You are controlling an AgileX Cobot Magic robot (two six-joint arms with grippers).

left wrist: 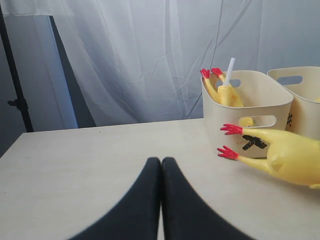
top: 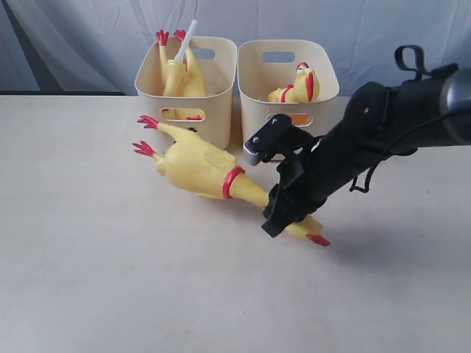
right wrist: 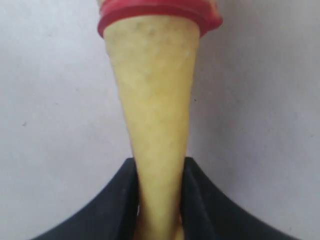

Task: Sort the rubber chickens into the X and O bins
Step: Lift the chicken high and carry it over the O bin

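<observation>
Nearest the exterior camera lies the bare, matte cream table [top: 110,294]. Just above it the right gripper [top: 291,215] clamps the large chicken [top: 199,168], a long, glossy yellow rubber toy turned on its side. Its red beak [top: 318,239] pokes out just past the black gripper, while the fat body and 2 red feet [top: 147,121] stretch toward the bins.

The right wrist view shows the grip: 2 smooth black fingers [right wrist: 115,210] press both sides of the tapering, faintly speckled neck, away from the red neck band [right wrist: 160,12].

Only the left wrist view shows the left gripper [left wrist: 161,200], its 2 rounded black fingers pressed together with nothing between them, apart from the chicken.

Farther back stand 2 cream plastic tubs with rounded corners and slot handles, side by side. The left bin [top: 219,95] holds a second chicken [top: 176,77] feet-up beside a white tube [top: 185,37]. The left wrist view shows a black X-like mark [left wrist: 254,143] on its front, just beside a foot. The right bin [top: 254,95] holds a smaller chicken piece [top: 298,88]; its mark cannot be read. Behind hangs a sheer white curtain [top: 331,22].
</observation>
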